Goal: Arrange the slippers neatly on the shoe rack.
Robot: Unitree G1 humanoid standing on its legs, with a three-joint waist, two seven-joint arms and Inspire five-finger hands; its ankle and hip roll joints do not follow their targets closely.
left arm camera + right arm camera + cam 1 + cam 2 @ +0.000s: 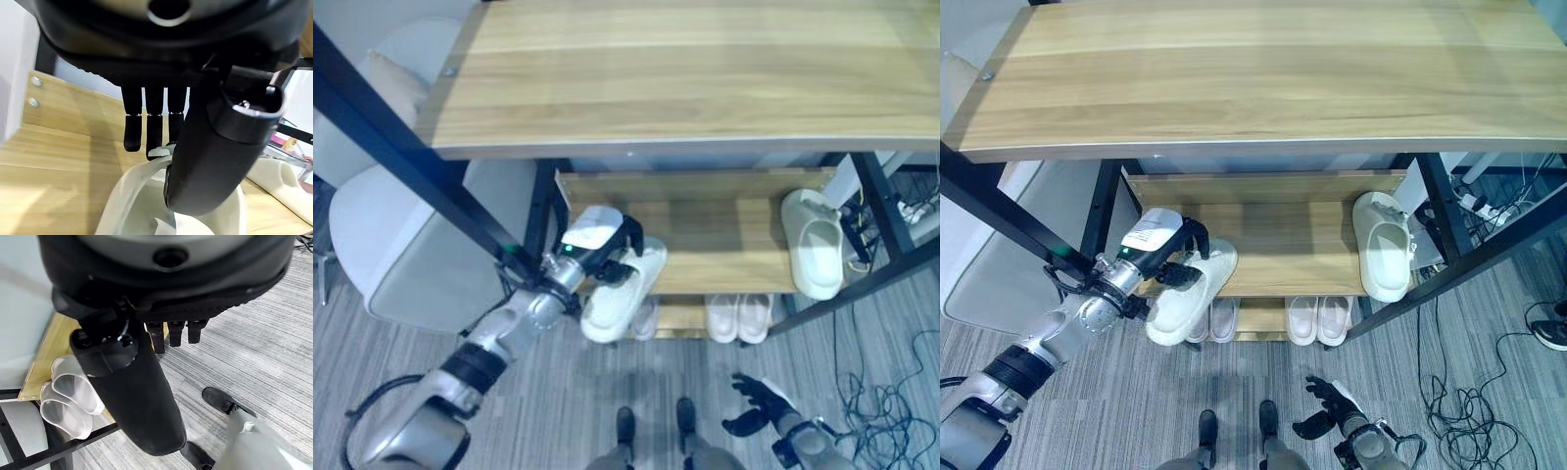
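Observation:
My left hand [605,245] is shut on a white slipper [626,292], thumb inside it and fingers [154,128] over its edge. The slipper hangs tilted at the front left of the shoe rack's middle shelf [715,245], its toe pointing down past the shelf's front edge. A second white slipper [813,245] lies flat at the right end of that shelf, also seen as a slipper [281,181] past the left hand. My right hand [759,403] hovers well above the floor in front of the rack, open and holding nothing.
A wide wooden tabletop [685,78] covers the rack from above. Pale slippers [739,315] stand in pairs on the lower shelf. A grey chair [401,245] stands at the left, and cables [891,392] lie on the floor at the right.

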